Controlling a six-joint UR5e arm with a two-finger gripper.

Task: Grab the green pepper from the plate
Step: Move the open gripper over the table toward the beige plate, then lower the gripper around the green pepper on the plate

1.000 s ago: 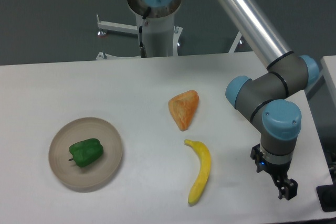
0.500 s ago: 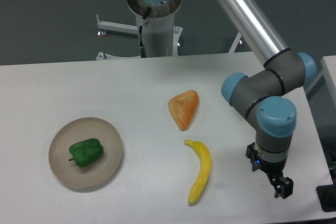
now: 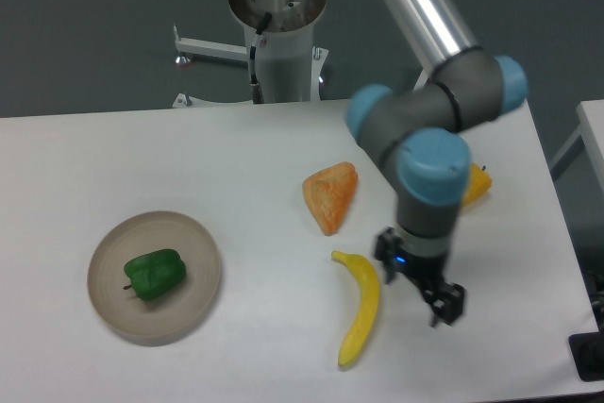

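Near the table's left front corner, the green pepper (image 3: 155, 274) is seen lying untouched on the plate (image 3: 193, 237). The gripper (image 3: 444, 303) is held well apart, beside the banana (image 3: 361, 306); its jaws can't be judged. Everything remains undone.

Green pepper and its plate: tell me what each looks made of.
The small glossy dark-green bell pepper looks like smooth plastic or waxy skin, with soft highlights; a replica is possible. The round beige-tan plate looks matte, perhaps ceramic or plastic, with no glare.
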